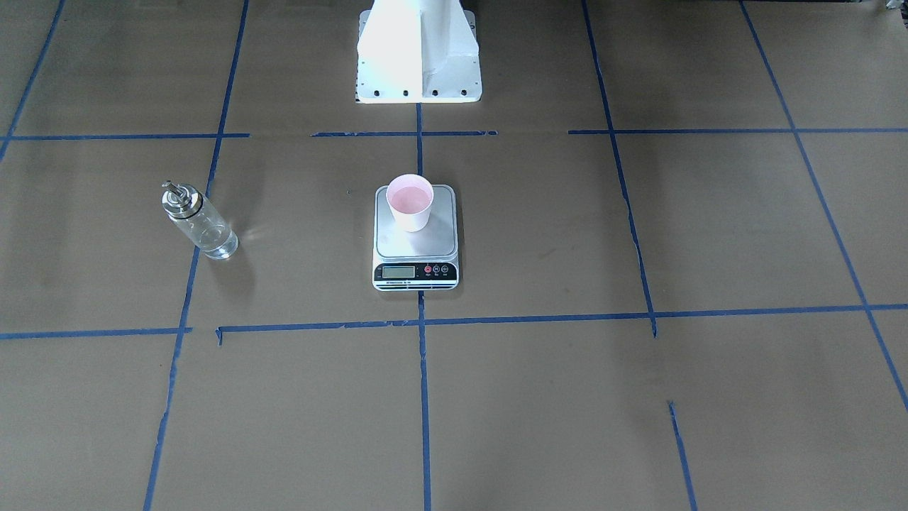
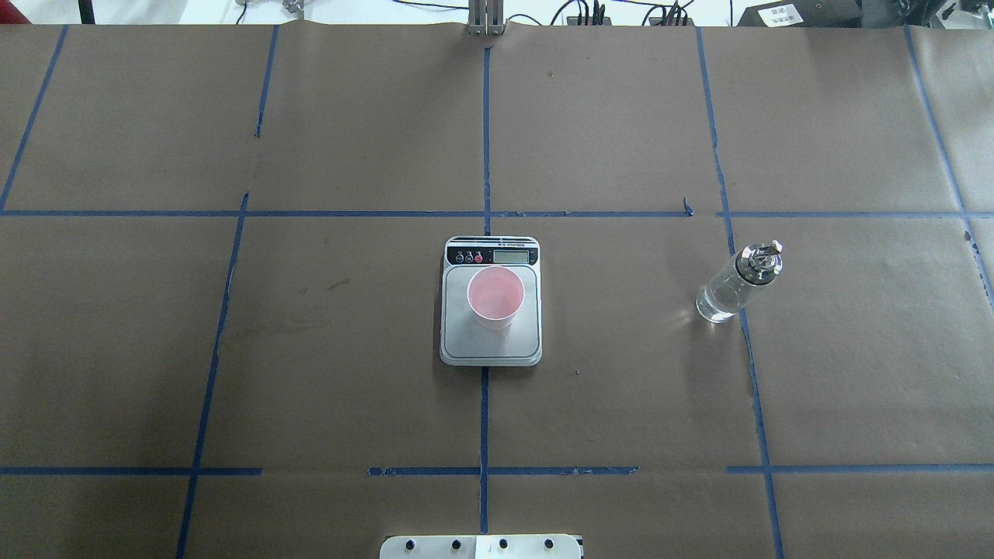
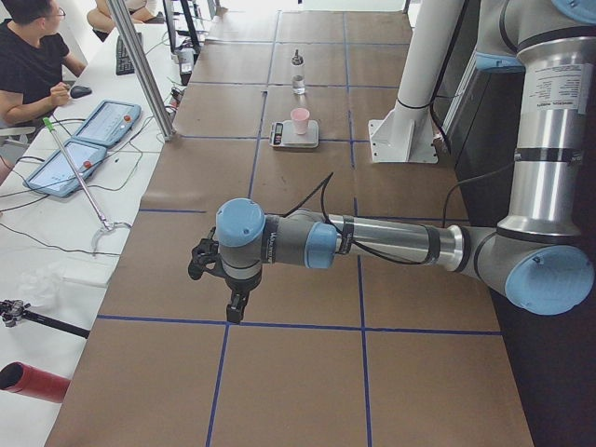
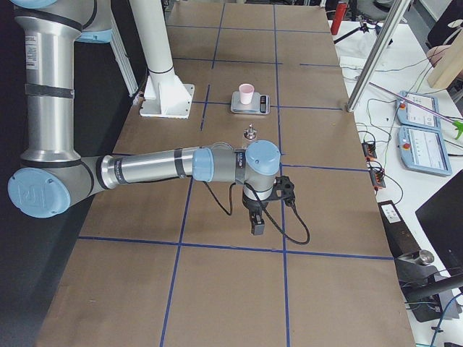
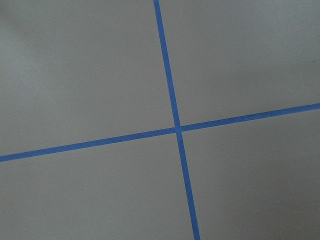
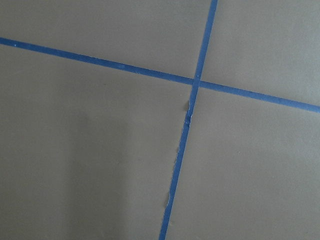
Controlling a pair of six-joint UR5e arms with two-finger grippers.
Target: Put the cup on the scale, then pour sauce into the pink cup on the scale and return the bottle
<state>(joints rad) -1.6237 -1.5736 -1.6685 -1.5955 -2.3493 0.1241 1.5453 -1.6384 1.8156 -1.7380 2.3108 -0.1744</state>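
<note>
Left tool [image 3: 237, 312], right tool [image 4: 257, 228] — gape unclear; cup [image 1: 410, 202] on scale [image 1: 436, 240].

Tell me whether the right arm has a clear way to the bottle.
Probably yes. The bottle stands alone on the robot's right side, apart from the scale and cup; nothing lies between it and the right gripper.

Cup [image 2: 495, 297] sits on scale [image 2: 491, 345] plate, near the middle. Scale is mid-table, on centre tape line [image 2: 484, 419]. Bottle [image 2: 734, 283] stands upright, well apart on robot's right, base just beside another tape line [image 2: 752, 373], possibly touching.
</note>
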